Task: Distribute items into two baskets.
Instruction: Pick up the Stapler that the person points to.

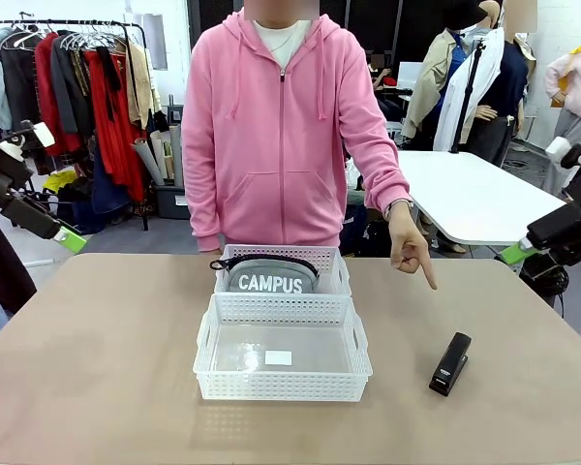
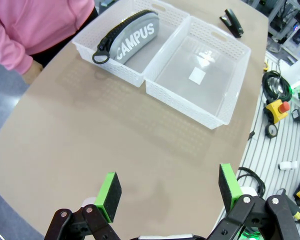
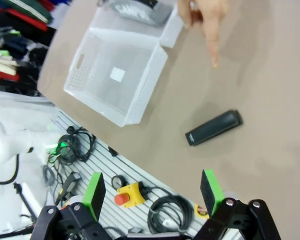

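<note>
Two white lattice baskets stand end to end in the table's middle. The far basket (image 1: pixel 334 276) holds the grey CAMPUS pouch (image 1: pixel 271 278), which I also see from the left wrist as the pouch (image 2: pixel 130 39) lying in its basket (image 2: pixel 87 47). The near basket (image 1: pixel 283 383) holds only a small white label. A black stapler (image 1: pixel 450 363) lies on the table to the right of the near basket; the person's hand (image 1: pixel 412 254) points a finger down toward it. My left gripper (image 2: pixel 167 192) hangs open over bare table. My right gripper (image 3: pixel 152 192) is open, above the table edge near the stapler (image 3: pixel 213 127).
The person in a pink hoodie (image 1: pixel 276 136) stands at the far side of the table. Cables and a yellow emergency button (image 3: pixel 126 192) lie on the slatted floor beside the table. A white table (image 1: pixel 474 194) stands behind on the right, a clothes rack (image 1: pixel 77 87) on the left.
</note>
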You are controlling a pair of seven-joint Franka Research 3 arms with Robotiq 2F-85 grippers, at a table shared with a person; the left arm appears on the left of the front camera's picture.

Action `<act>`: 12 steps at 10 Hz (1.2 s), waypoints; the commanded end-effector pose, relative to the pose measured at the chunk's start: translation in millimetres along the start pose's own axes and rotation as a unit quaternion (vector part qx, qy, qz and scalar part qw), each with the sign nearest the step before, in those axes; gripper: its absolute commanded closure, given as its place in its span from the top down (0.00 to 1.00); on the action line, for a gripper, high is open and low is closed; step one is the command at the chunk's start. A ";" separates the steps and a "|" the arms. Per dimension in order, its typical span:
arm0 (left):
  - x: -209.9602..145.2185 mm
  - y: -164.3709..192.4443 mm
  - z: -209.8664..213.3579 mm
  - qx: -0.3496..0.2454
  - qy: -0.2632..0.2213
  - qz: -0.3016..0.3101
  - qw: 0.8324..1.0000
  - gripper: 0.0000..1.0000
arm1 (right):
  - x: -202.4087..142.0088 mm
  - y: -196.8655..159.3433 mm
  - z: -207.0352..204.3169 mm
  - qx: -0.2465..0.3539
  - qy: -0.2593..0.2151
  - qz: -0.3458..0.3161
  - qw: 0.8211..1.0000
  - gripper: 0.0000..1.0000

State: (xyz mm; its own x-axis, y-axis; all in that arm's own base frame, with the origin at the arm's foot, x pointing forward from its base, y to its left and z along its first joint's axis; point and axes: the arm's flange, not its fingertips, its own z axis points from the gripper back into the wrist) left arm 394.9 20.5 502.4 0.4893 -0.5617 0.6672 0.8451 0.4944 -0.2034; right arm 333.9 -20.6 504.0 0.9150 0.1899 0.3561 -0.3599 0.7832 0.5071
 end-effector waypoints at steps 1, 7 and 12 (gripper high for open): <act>-1.1 -1.2 1.3 -0.001 0.006 0.007 1.000 1.00 | 5.1 16.4 1.0 -0.045 0.043 -0.066 0.996 1.00; -1.1 -1.2 1.3 -0.001 0.006 0.007 1.000 1.00 | 14.3 42.3 -62.3 -0.207 0.122 -0.293 0.925 1.00; -1.1 -1.2 1.3 -0.001 0.006 0.007 1.000 1.00 | 26.8 36.5 -103.1 -0.260 0.018 -0.415 0.872 1.00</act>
State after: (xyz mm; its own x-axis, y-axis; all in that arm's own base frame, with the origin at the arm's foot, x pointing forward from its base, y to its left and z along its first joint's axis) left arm 394.8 20.4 502.5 0.4895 -0.5618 0.6669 0.8450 0.4945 -0.2036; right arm 355.7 68.9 461.1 0.8632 -0.5043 -0.0234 0.5010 0.8500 0.1626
